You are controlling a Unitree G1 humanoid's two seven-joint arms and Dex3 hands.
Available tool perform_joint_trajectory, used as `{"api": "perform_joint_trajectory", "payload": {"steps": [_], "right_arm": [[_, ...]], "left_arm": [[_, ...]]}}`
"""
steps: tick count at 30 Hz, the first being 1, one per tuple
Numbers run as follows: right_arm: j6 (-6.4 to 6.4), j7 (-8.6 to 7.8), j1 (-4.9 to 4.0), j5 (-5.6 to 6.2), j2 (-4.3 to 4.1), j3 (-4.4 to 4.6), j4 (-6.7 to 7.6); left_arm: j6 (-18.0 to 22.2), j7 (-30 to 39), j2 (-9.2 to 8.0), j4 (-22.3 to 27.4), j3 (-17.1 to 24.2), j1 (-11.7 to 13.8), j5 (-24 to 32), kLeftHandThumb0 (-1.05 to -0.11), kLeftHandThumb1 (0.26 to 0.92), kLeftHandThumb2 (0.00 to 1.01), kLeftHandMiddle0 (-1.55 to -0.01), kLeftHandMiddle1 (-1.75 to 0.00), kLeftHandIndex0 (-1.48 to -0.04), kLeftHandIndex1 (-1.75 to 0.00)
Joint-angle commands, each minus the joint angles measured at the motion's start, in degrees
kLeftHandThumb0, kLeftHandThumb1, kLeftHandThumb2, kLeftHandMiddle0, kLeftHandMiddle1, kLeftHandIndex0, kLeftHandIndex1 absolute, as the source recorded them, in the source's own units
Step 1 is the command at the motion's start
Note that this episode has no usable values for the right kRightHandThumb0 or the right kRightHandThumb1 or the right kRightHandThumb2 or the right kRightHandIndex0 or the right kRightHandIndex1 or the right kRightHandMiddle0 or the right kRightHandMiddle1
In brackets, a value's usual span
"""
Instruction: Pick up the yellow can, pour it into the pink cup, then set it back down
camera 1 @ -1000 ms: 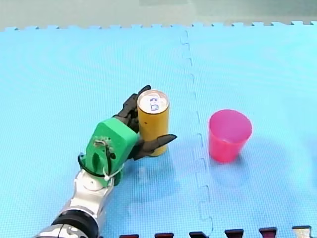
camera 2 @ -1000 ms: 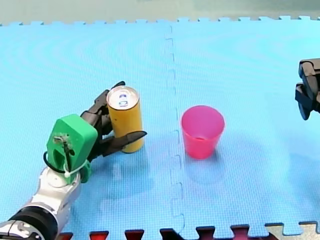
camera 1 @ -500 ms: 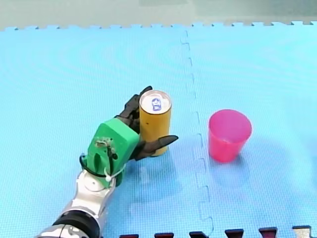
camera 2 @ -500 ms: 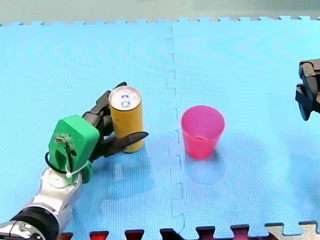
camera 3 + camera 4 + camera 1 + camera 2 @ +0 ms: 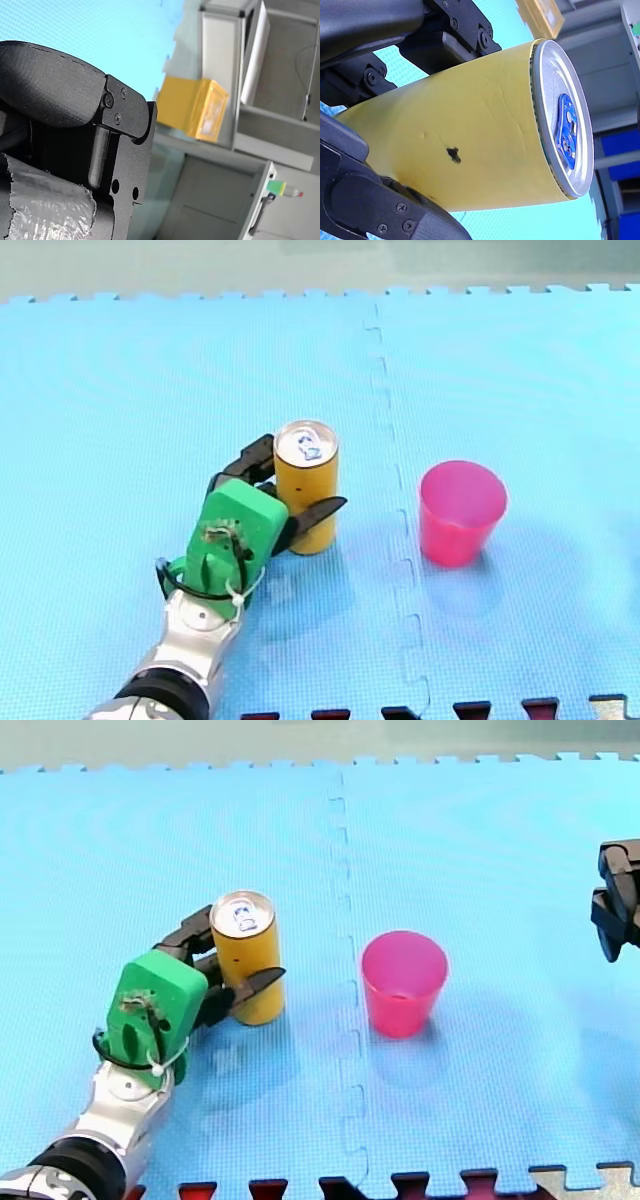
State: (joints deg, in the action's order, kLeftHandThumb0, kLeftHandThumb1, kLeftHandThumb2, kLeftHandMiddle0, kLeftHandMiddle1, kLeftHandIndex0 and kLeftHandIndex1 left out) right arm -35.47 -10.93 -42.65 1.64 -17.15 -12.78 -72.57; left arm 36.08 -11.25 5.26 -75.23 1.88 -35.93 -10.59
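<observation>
A yellow can (image 5: 306,490) with a silver top stands upright on the blue foam mat, left of centre. My left hand (image 5: 296,480), with its green wrist housing, comes in from the lower left and is shut on the can. Its thumb presses the can's front and the other fingers wrap the far side. The second wrist view shows the can (image 5: 470,135) up close between the black fingers (image 5: 445,35). A pink cup (image 5: 462,512) stands upright to the can's right, a hand's width away. My right hand (image 5: 618,910) hangs at the far right edge, away from both.
The blue foam mat (image 5: 150,380) has a puzzle seam (image 5: 385,400) running front to back between the can and the cup. Red and dark tiles (image 5: 300,1190) line the near edge. Open mat lies behind and to the left.
My left hand has tightened on the can, with the thumb drawn in against its front. Hand and can have hardly shifted. The cup and right hand have not moved.
</observation>
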Motion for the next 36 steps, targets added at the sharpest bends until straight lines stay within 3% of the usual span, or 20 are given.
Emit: {"api": "perform_joint_trajectory", "payload": {"steps": [1, 19, 24, 36], "right_arm": [[0.02, 0.12, 0.16, 0.13, -0.06, -0.1, -0.02], [0.19, 0.43, -0.26, -0.17, 0.03, 0.26, 0.03], [0.3, 0.59, -0.38, -0.28, 0.16, 0.39, 0.09], [0.92, 1.2, -0.99, -0.66, 0.72, 0.68, -0.02]], "left_arm": [[-0.9, -0.7, -0.53, -0.2, -0.4, 0.2, -0.5, -0.406, 0.812, 0.0, -1.24, -0.09, -1.13, -0.04], [-1.2, 0.1, -1.51, -0.2, -0.8, -0.1, -0.2, -0.338, 0.806, 0.0, -1.27, -0.04, -1.13, -0.01], [-1.1, 3.6, -1.23, -0.2, 1.4, -0.3, 2.6, -0.328, 0.803, 0.0, -1.29, -0.04, -1.13, -0.01], [-1.3, 7.0, -0.03, 1.7, 4.4, -5.6, 6.8, -0.327, 0.79, 0.0, -1.32, -0.03, -1.16, -0.01]]}}
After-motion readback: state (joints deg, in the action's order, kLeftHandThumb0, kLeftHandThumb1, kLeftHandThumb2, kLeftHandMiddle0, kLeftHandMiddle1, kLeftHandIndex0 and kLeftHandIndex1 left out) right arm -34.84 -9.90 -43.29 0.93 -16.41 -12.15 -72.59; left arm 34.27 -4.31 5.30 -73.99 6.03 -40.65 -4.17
